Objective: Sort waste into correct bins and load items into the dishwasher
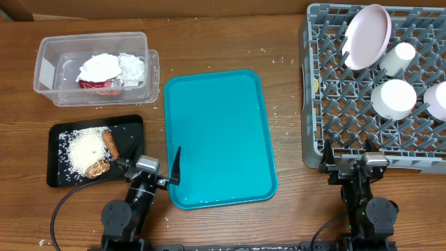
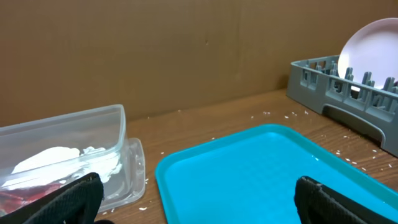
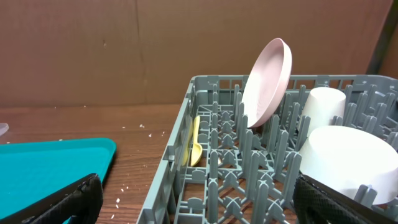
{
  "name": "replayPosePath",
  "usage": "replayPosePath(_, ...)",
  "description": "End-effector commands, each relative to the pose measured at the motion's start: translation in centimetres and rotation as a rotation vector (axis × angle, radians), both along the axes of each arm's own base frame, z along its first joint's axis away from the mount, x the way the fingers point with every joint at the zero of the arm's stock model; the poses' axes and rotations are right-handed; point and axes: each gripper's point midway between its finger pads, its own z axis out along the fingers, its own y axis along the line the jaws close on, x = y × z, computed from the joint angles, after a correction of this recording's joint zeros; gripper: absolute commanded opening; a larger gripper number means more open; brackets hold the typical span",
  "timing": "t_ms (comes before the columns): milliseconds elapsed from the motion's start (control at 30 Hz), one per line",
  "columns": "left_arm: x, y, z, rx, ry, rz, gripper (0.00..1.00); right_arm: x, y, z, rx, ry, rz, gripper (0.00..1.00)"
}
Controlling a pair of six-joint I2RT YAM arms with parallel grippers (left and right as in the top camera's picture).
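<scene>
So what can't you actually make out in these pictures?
Pale round item at the grey rack's right edge: cut off by the overhead frame, so unidentifiable.
Yellow spoon: plain from the right wrist, but overhead the rack wall hides nearly all of it.
Red wrapper in the clear tub: mostly buried under white napkins, overhead; printing unreadable.

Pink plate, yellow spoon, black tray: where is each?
pink plate (image 3: 267, 81), right wrist view, middle of its face.
yellow spoon (image 3: 196, 149), right wrist view, its lower end.
black tray (image 1: 132, 134), overhead view, bare upper-right corner.
</scene>
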Motion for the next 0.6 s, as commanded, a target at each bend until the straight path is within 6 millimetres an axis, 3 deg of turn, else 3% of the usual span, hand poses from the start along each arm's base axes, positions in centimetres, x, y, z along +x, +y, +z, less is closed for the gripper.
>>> replayPosePath(0, -0.2, 0.9, -1.0, 0.029, 0.025, 0.052, 1.0, 0.0, 0.1, -0.1, 0.004, -0.006, 0.001, 1.0)
replayPosePath(133, -0.7, 1.4, -3.2, 0.036, 0.112, 0.067, 1.0, 0.0, 0.1, -0.1, 0.005, -0.006, 0.001, 1.0)
replayPosePath(333, -0.7, 2.2, -2.2, 0.037, 0.065, 0.116, 1.0, 0.0, 0.1, -0.1, 0.004, -0.006, 0.001, 1.0)
replayPosePath(567, -0.6, 3.1, -2.3, 0.038, 0.071, 0.161, 1.0, 0.0, 0.1, -0.1, 0.005, -0.006, 0.001, 1.0)
